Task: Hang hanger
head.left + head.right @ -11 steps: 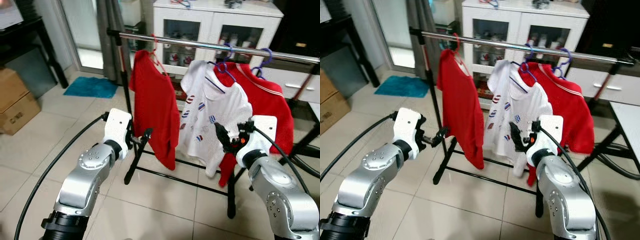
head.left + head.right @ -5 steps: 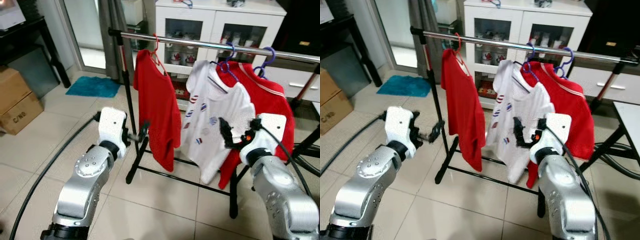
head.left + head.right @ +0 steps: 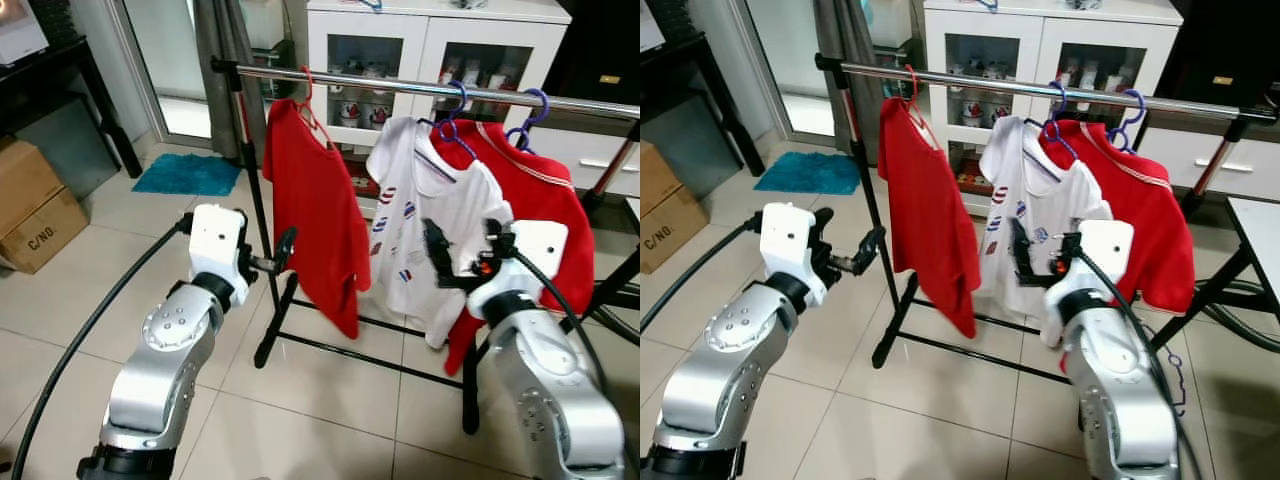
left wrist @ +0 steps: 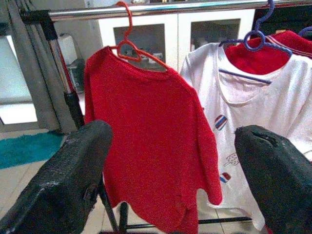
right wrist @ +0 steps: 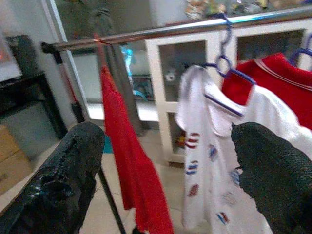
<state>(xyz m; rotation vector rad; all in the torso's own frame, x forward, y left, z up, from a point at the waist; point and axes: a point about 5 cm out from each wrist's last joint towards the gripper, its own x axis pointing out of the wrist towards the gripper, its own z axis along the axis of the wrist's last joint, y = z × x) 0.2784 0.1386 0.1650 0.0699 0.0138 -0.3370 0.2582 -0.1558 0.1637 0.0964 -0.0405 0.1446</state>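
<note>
**A:** so where's the hanger relative to the pincers? Three shirts are on the rail [image 3: 420,90] already: a red shirt [image 3: 315,215] on a red hanger [image 3: 312,105], a white shirt [image 3: 435,220] on a blue hanger [image 3: 452,130], and another red one [image 3: 535,215] behind it at about 2 o'clock.

**B:** yeah, all three hooks look seated on the rail, which runs roughly 9 to 3 across the view. Both pincers sit below it, pointing forward toward the rack. The left pincer [image 3: 283,250] is just beside the red shirt's edge, and the red hanger is up at about 1 o'clock from it. The right pincer [image 3: 437,255] is in front of the white shirt, with the blue hanger nearly straight up at 12.

**A:** holding anything?

**B:** nope. In both wrist views the fingers are spread wide with nothing between them. My guess is the hanging is basically done; if something needs a nudge, each arm is closest to its own hanger.
</note>
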